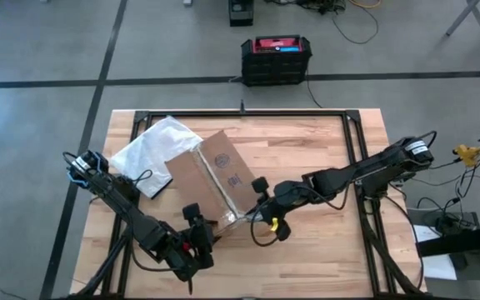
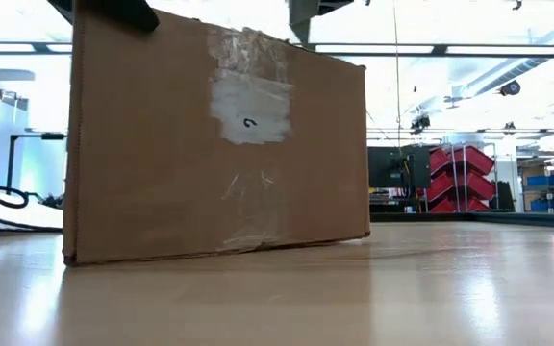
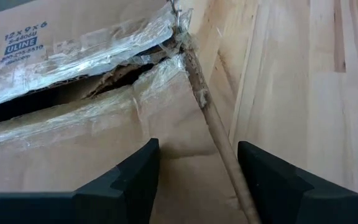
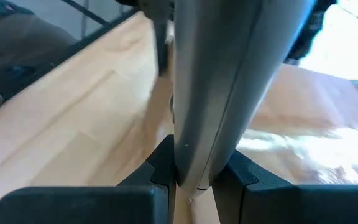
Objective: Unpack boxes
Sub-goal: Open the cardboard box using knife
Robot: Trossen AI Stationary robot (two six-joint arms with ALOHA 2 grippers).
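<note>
Bag [image 1: 155, 148], white plastic, lies on the desk [image 1: 323, 167] far-left, its edge against the box.

Left gripper [image 1: 197, 242] at the near-left, fingers [image 3: 126, 180] half open and empty, straddling the box's near corner just below the taped seam.

Box [image 1: 213, 175] sits left of centre, long axis running diagonally from far-left toward near-right; flaps taped, seam already torn open.

Right gripper [image 1: 261, 200] at the box's near-right end, shut on a thin grey blade-like tool [image 4: 219, 87]; what tool exactly, cannot tell.

Key relation: the seam lies directly ahead of the left gripper, along the box's long axis. Both grippers crowd the same near end; the left looks nearer the torn gap.

Left wrist view alone shows the tear [image 3: 73, 93] and ULINE label [image 3: 20, 46]. Low view shows only a taped side face, upright. Right wrist view shows the clamped tool.
</note>
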